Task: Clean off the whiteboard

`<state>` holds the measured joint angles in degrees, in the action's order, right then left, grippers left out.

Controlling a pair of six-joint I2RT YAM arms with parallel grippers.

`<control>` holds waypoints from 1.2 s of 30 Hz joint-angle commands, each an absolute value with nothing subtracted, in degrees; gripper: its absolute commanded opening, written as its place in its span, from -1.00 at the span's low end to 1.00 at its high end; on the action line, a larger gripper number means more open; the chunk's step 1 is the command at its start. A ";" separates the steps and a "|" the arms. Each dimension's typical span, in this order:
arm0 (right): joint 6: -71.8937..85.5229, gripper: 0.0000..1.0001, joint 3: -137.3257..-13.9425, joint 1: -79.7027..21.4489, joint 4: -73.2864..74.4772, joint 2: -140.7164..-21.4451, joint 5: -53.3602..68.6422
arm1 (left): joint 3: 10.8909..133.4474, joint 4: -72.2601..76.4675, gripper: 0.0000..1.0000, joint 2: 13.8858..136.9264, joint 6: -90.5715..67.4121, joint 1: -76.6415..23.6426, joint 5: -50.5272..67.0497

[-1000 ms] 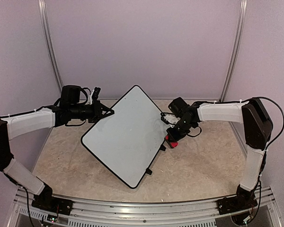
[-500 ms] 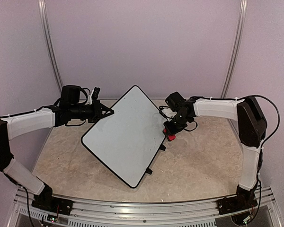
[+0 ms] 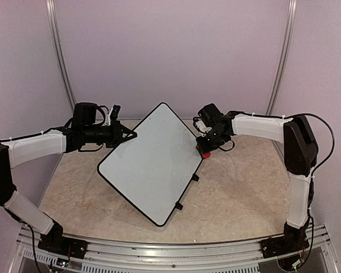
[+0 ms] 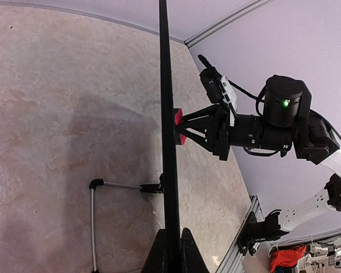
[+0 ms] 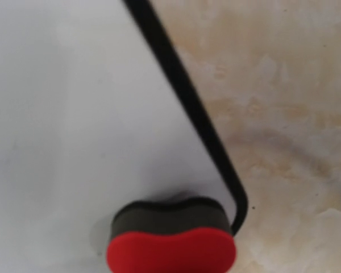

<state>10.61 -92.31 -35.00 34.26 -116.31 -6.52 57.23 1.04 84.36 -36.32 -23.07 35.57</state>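
We see right end effector (image 3: 206, 147), gripping eraser (image 3: 204, 153), moved toward desk's (image 3: 244, 187) far edge; left end effector (image 3: 132, 135) clamps the clean-looking whiteboard (image 3: 150, 165).

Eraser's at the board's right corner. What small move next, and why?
Probably slide the red eraser inward across the whiteboard: it sits at the right corner, almost off the rim, while the left gripper clamps the upper-left edge.

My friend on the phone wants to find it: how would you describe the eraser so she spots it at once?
Find the big white board turned like a diamond on the table and follow its black rim to its right corner. There the right gripper holds the eraser: a small block, black pad, red back, the only red thing there.
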 commanded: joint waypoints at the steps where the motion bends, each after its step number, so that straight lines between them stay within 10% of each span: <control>1: 12.33 -0.67 -91.75 -34.52 32.36 -113.99 -8.57 | 56.76 4.13 -1.00 83.58 -30.50 -23.85 38.74; 36: 19.59 -0.52 -68.47 -28.43 24.79 -99.54 -10.17 | 56.78 4.42 -1.00 83.94 -30.59 -23.72 38.90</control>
